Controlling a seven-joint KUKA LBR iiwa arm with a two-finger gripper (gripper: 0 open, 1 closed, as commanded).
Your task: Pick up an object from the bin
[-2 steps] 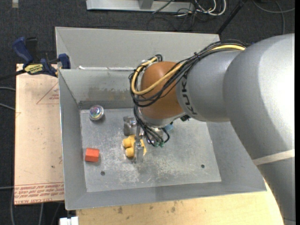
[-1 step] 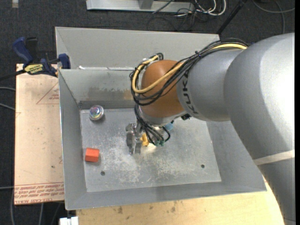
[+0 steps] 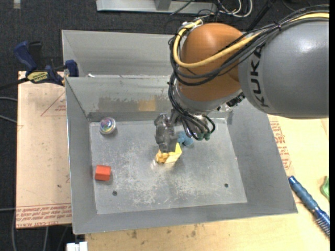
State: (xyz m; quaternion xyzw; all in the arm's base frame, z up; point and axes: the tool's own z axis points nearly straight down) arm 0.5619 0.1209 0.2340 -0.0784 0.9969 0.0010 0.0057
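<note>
Arm (image 3: 293, 61) stretched in from the bin's right side, its big grey link w/ KUKA lettering passing over the back-right corner and cut off at the view's edge. The orange cover (image 3: 209, 51) at the wrist hung above the back half of the bin (image 3: 157, 203), ringed by yellow & black cables (image 3: 193, 75).

Below the cover, the gripper (image 3: 166, 140) pointed down at the floor near the bin's centre, a bit toward the back wall. Its tip was right at the top of a small yellow piece (image 3: 171, 156) lying approx. mid-floor. Touching it or just above it: couldn't tell. Spread or pressed together: couldn't tell either, since cable loops hid part of the gripper and its dark metal merged w/ the grey floor.

A blue piece (image 3: 184, 140) showed just beside the gripper, toward the right wall, partly under the cables, shape unclear. The yellow piece had a tan bit at its left end, and it could've been a separate thing.

Red block (image 3: 102, 173) sat near the left wall, toward the front-left corner, well apart from the gripper. A round shiny thing (image 3: 107, 125) lay near the back-left corner, at the foot of the back wall.
</note>
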